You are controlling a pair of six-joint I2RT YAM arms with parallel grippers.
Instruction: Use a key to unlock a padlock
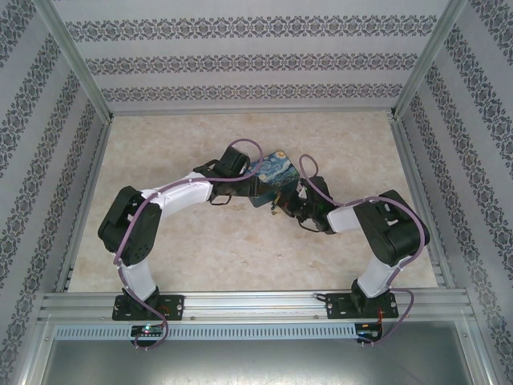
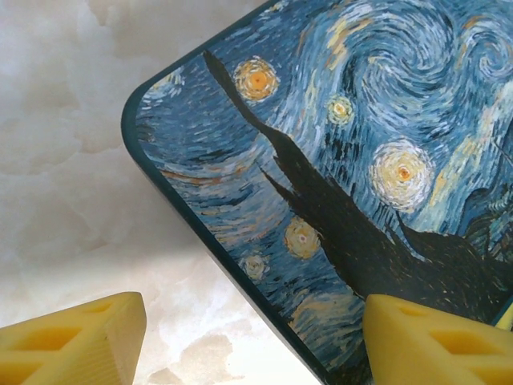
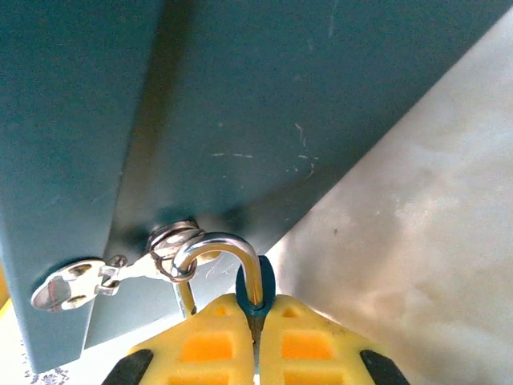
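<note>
The padlock [image 3: 267, 285] has a blue-teal body, of which just the top pokes out between my right gripper's yellow fingers [image 3: 216, 337]. The right gripper [image 3: 256, 311] is shut on it at the box's front side. Its silvery shackle [image 3: 228, 245] curves up and hooks through a metal ring on the teal wall of the Starry-Night box [image 1: 272, 171]. A small flat silvery piece with holes [image 3: 64, 286] beside that ring is part of the box's latch. My left gripper [image 2: 256, 345] is open, straddling the box's lid edge [image 2: 240, 273] near a corner.
The box lies on a marbled tabletop [image 1: 200, 249] between both arms, near the middle. Patterned walls and aluminium rails [image 1: 80, 64] enclose the table on three sides. The right arm's forearm [image 1: 353, 216] lies low beside the box.
</note>
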